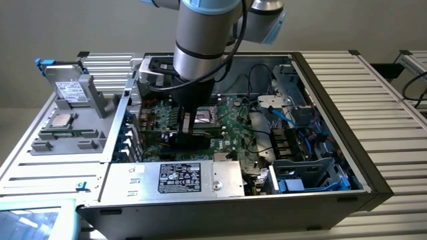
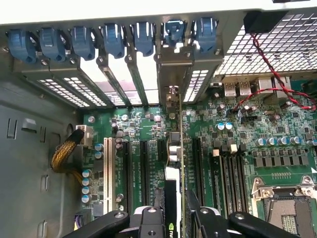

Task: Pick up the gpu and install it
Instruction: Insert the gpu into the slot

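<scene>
- Inside the case (image 1: 313, 75), centre of the exterior view, the end effector (image 1: 188, 127) is clamped narrow on the gpu (image 1: 203, 134).
- Pickup done: gpu is held upright, edge down, over the motherboard (image 2: 237, 144).
- Wrist view: card runs along an expansion slot (image 2: 163, 148), and its bracket (image 2: 171, 96) meets a rear opening.
- Fully seated or not: cannot tell.
- Install looks nearly done, but grip not yet released.

The gpu (image 2: 172, 193) stands edge-on over the motherboard (image 2: 277, 124), seemingly in a slot.
</scene>
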### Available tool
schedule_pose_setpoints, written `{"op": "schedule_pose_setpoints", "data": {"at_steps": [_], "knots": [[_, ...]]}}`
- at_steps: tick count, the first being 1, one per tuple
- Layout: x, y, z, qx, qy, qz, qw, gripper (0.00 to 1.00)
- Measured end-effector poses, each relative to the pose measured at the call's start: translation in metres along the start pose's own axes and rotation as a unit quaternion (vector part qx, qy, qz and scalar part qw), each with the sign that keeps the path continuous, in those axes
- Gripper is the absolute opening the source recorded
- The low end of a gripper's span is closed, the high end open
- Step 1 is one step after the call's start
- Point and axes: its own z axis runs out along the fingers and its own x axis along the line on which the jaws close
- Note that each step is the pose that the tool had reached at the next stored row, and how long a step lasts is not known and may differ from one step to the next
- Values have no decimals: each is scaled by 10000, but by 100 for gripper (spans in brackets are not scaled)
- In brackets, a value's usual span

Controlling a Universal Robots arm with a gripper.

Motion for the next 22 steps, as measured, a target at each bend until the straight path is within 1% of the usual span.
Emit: {"op": "schedule_pose_setpoints", "data": {"at_steps": [4, 6, 20, 22], "knots": [[-38, 9, 0, 0, 1, -1, 10000, 28], [-42, 28, 6, 0, -3, -1, 10000, 28], [-30, 33, 6, 0, 0, -1, 10000, 28], [-25, 32, 7, 5, -8, -6, 10000, 28]]}}
